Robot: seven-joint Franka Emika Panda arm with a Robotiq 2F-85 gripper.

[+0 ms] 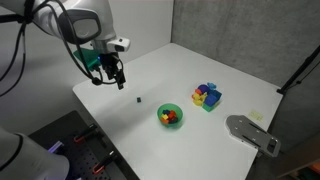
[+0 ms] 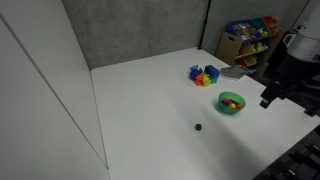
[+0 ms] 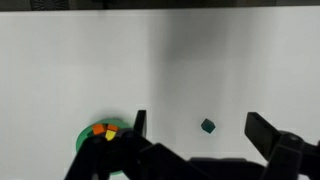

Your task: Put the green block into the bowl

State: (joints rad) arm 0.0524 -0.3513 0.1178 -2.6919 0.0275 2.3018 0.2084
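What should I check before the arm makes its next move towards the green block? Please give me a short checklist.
1. Gripper open, fingers apart with nothing between them: ok.
2. Green block in sight, alone on the table: ok.
3. Gripper down at the block: not ok. In an exterior view it hangs above the table, off to one side of the block.
4. Way from block to bowl free: ok, only bare table lies between them.
5. Room in the bowl: ok. Coloured blocks already lie in it.
6. Green container apart from the block: ok.
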